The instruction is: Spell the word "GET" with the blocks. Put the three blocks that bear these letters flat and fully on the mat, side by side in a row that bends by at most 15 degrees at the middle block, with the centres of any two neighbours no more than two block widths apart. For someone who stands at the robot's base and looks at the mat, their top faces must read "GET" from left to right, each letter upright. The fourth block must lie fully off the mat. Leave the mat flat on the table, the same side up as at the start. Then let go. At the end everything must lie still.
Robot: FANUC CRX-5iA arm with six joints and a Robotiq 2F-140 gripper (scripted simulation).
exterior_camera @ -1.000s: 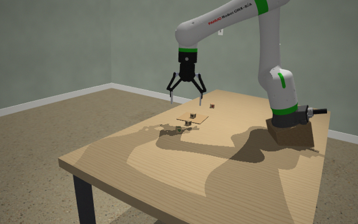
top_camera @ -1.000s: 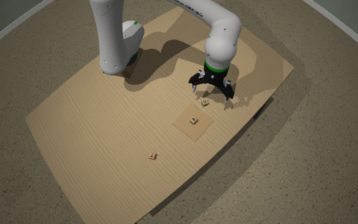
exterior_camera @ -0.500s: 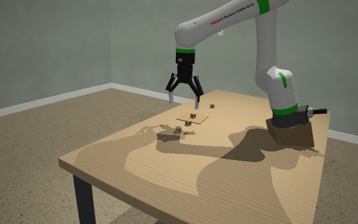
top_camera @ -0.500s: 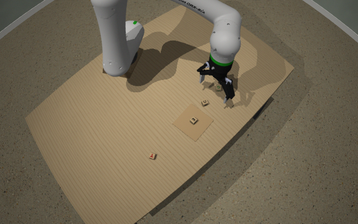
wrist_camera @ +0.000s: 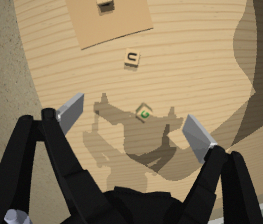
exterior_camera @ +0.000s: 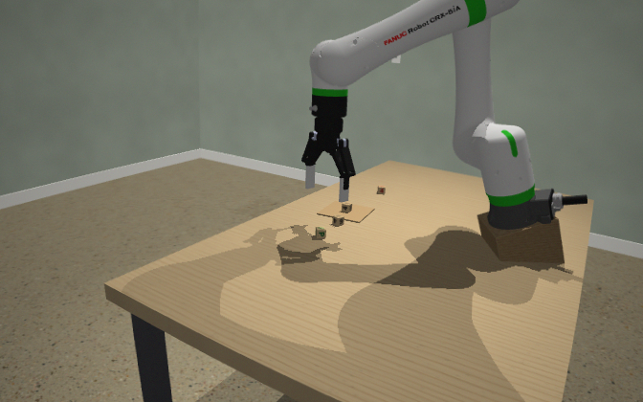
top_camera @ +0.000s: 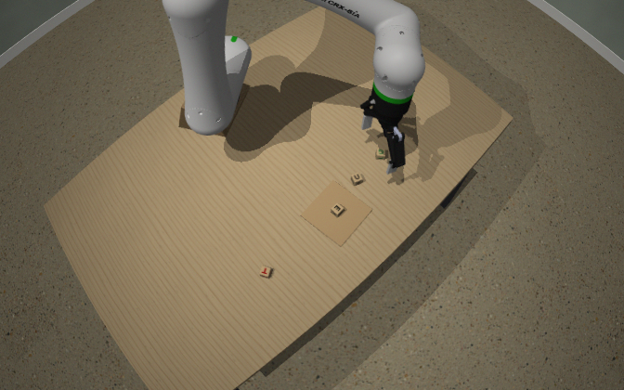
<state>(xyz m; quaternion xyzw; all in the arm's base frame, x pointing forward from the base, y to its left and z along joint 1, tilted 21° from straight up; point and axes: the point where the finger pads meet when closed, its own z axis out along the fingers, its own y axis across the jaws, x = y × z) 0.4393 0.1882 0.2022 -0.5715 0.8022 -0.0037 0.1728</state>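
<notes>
A tan mat (top_camera: 333,216) lies on the table right of centre, with the E block (top_camera: 337,209) on it. A block with a dark letter that looks like a U (top_camera: 357,179) lies on the table just off the mat's far corner. A green-lettered block (top_camera: 381,153), its letter too small to read, lies farther out in the arm's shadow. The red T block (top_camera: 266,272) lies alone toward the table's front. My gripper (top_camera: 380,145) (exterior_camera: 326,186) is open and empty, well above the table. In the wrist view the green-lettered block (wrist_camera: 143,112) shows between the fingers, far below.
The robot's base (exterior_camera: 521,234) stands on a dark wooden block at the table's far side. The table's right edge (top_camera: 450,193) runs close to the green-lettered block and the mat.
</notes>
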